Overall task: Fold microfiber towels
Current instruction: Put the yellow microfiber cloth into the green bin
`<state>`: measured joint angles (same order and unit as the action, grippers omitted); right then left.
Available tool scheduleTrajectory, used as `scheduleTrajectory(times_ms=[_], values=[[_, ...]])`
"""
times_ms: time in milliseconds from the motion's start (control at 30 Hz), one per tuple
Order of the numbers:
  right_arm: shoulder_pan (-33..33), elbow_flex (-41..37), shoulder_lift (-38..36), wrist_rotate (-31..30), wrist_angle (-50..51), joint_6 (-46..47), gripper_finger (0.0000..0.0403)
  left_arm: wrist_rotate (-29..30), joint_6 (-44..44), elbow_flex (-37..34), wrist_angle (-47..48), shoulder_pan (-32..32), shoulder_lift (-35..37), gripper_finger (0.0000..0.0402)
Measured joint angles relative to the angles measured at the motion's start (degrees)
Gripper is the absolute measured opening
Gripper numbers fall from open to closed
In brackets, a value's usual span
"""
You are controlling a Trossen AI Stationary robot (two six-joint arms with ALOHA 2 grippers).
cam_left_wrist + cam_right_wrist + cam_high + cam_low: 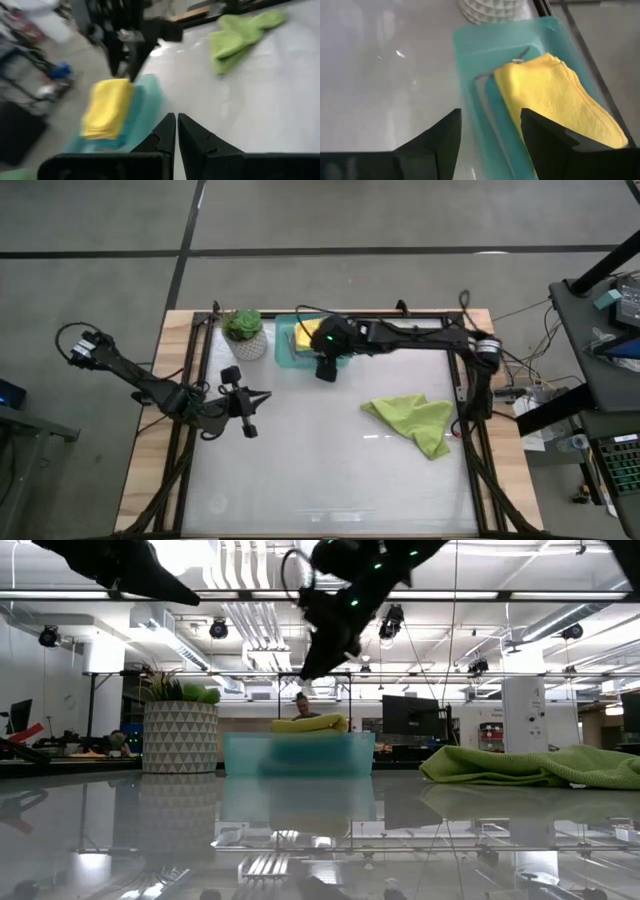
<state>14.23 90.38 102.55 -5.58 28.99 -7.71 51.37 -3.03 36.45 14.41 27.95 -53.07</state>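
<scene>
A folded yellow towel (pixel 560 95) lies on top of the pile in the teal tray (pixel 470 45) at the table's far side; it also shows in the left wrist view (pixel 107 107). A crumpled lime green towel (pixel 415 420) lies on the table at the right. My right gripper (pixel 491 131) is open and empty above the tray's near edge (pixel 325 365). My left gripper (pixel 176 125) is shut and empty, above the table's left part (pixel 248 415). The teal-blue and grey towels do not show plainly.
A potted plant (pixel 244 335) in a white patterned pot stands just left of the tray. The table's middle and near part is bare glossy surface (pixel 320 470). A black frame runs along the table's edges (pixel 465 380).
</scene>
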Motion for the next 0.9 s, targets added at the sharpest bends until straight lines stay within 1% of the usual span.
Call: scheduleTrajectory(times_ms=[100, 200, 267, 367, 433, 600, 667, 833, 900], values=[[-1.4, -8.5, -5.8, 0.0, -4.7, 0.0, 0.019, -6.8, -3.8, 0.0, -2.4, -1.2, -1.6, 0.0005], [-2.3, -17.4, -11.4, 0.0, -13.5, -0.1, 0.0183, -11.0, -5.4, 0.1, -5.3, -4.1, -3.4, 0.0005], [-2.3, -22.6, -14.6, -0.3, -19.8, -0.5, 0.0177, -15.4, -4.5, 1.4, -5.0, -8.2, -4.1, 0.0005], [-1.8, -29.0, -18.5, -0.4, -27.9, -1.5, 0.0169, -25.2, -2.4, 4.2, -5.5, -16.7, -4.9, 0.0002], [-1.4, -32.6, -20.7, -0.5, -31.5, -2.4, 0.0164, -31.5, -0.4, 6.0, -5.4, -22.9, -6.1, 0.0001], [0.1, -38.8, -24.8, -0.4, -38.2, -3.9, 0.015, -45.3, 5.2, 10.7, -5.0, -37.8, -10.5, 0.0], [0.6, -40.7, -25.7, -0.4, -39.2, -3.9, 0.0146, -49.9, 6.9, 12.5, -4.9, -42.5, -13.4, 0.0], [1.9, -43.9, -26.7, -0.4, -42.2, -4.2, 0.0139, -55.9, 10.8, 17.7, -4.7, -51.9, -22.4, 0.0], [2.4, -44.5, -26.6, -0.4, -42.7, -4.7, 0.0137, -57.4, 12.9, 20.8, -2.7, -54.8, -26.3, 0.0]])
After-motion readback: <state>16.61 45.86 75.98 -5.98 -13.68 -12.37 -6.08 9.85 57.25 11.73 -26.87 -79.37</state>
